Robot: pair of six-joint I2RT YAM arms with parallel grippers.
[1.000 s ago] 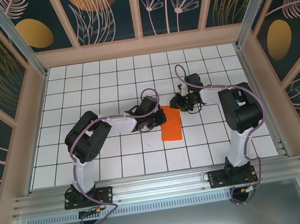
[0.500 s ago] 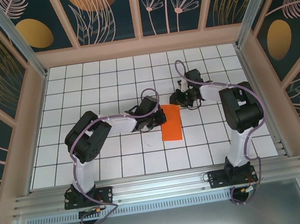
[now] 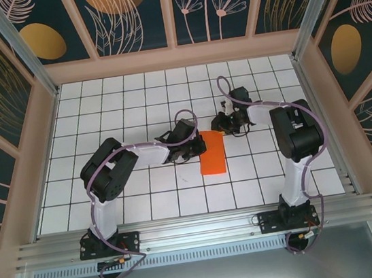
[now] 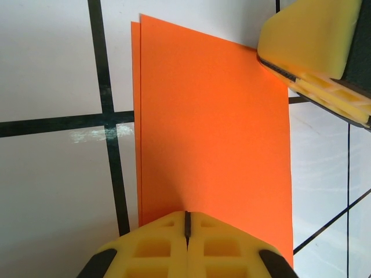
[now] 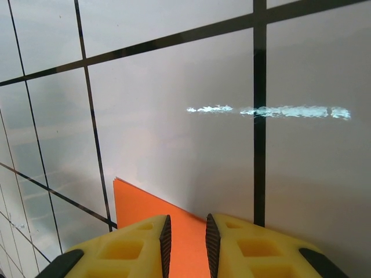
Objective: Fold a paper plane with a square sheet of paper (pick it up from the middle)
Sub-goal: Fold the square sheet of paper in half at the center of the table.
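Now the square sheet of paper (image 3: 212, 153) lies flat on the white tiled table (image 3: 133, 105), near the middle and between the two arms. It is creased narrower than it is long, its long sides running roughly away from the bases. In the left wrist view the paper (image 4: 214, 127) shows a second layer as a thin orange sliver along one long edge, so the two halves do not quite line up.

The left gripper (image 3: 195, 153) reaches in from the left side of the sheet. Seen from its own wrist, the gripper (image 4: 186, 231) is clenched, the two yellow fingers pressed together with a thin dark seam between them. Their tips sit over the near edge of the paper, and nothing is caught between them. Whether they press down on the sheet cannot be told.

The right gripper (image 3: 225, 123) is at the far right corner of the paper. From its own wrist the gripper (image 5: 185, 237) has its jaws close together, with a narrow slit between them. An orange corner of the sheet (image 5: 145, 202) lies just ahead of and below the tips, and orange shows through the slit. Whether that pincer is pinching the corner or only standing over it I cannot tell. In the left wrist view one of its yellow fingers (image 4: 307, 40) overlaps the same corner — the rest of the sheet lies flat
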